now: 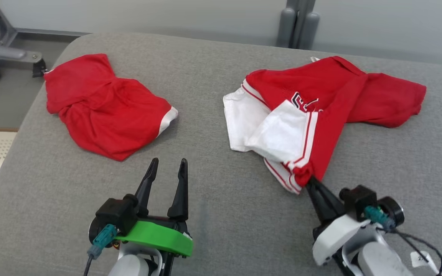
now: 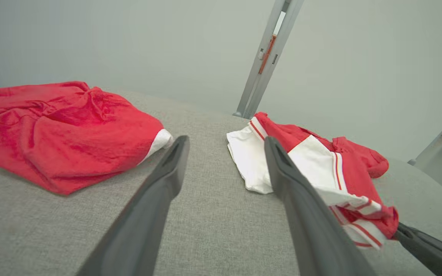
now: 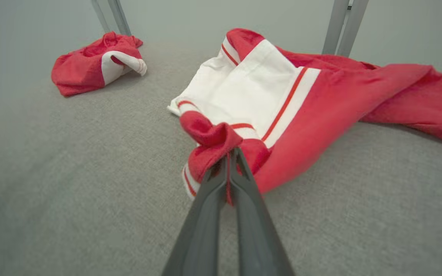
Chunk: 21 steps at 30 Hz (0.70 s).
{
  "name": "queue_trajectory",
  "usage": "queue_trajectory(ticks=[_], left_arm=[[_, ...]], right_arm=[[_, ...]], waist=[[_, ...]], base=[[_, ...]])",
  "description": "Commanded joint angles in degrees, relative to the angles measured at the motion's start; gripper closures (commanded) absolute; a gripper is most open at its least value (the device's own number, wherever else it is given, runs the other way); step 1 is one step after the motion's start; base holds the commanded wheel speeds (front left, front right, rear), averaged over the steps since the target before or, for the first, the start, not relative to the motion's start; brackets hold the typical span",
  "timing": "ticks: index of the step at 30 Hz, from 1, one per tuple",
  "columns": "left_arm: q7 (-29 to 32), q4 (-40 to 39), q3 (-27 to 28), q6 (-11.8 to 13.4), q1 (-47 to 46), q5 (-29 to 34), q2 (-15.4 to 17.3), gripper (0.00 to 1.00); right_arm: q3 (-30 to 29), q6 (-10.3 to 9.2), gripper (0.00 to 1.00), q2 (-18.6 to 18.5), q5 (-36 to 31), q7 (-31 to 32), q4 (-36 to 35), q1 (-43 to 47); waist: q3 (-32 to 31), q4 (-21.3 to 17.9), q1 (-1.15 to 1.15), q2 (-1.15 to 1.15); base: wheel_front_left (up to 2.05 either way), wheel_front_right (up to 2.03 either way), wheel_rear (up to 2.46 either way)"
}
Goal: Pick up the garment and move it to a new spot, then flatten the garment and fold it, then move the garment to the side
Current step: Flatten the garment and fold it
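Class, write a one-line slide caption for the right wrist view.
Right gripper shut on a corner of the red-and-white garment on the grey cushion.

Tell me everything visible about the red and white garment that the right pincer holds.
The red and white garment is thin, soft-looking fabric, mostly red, with white panels edged by red stripes and part of a dark-outlined print. It lies crumpled and partly folded over itself on the grey cushion, at the robot's right. The right pincer is shut on a bunched red corner at its near edge.
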Motion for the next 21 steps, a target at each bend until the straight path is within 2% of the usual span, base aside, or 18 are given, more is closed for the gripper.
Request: queue_trajectory(ticks=[1,4,5,6,10,18,21], left_arm=[[0.0,0.3,0.3,-0.2,-0.6,0.4,0.2,0.0],[0.0,0.4,0.1,-0.4,-1.1,0.0,0.2,0.0],[0.0,0.5,-0.1,-0.5,-1.1,-0.1,0.2,0.0],[0.0,0.7,-0.3,-0.6,-1.2,-0.1,0.2,0.0],[0.0,1.1,-0.8,-0.4,-1.4,-0.2,0.2,0.0],[0.0,1.3,-1.3,0.0,-2.6,-0.4,0.2,0.0],[0.0,1.2,-1.0,0.1,-2.8,-0.4,0.2,0.0]], right_arm=[[-0.1,-0.08,1.0,0.5,-2.1,0.7,-0.6,2.4],[-1.4,-0.07,1.0,3.2,-4.4,2.6,-0.2,6.2],[-2.1,-0.07,0.77,3.8,-4.7,3.0,0.2,6.9],[-2.4,-0.07,0.0,4.5,-5.2,3.7,0.7,7.6],[-3.1,-0.08,0.0,5.6,-5.2,3.9,0.1,7.7],[-15.1,-0.07,0.0,6.2,-7.9,-1.1,-7.7,3.4],[-16.5,-0.07,0.0,5.6,-7.5,-2.0,-11.3,2.3]], waist=[[-0.2,-4.3,0.0,0.0],[-0.1,-5.5,0.0,0.0],[-0.1,-5.7,0.0,0.0],[-0.1,-6.0,0.0,0.0],[-0.5,-6.5,0.0,0.0],[-0.9,-7.6,0.0,0.0],[-0.7,-8.5,0.0,0.0]], base=[[0.0,0.0,0.0],[0.0,0.0,0.0],[0.0,0.0,0.0],[0.0,0.0,0.0],[0.0,0.0,0.0],[0.0,0.0,0.0],[0.0,0.0,0.0]])
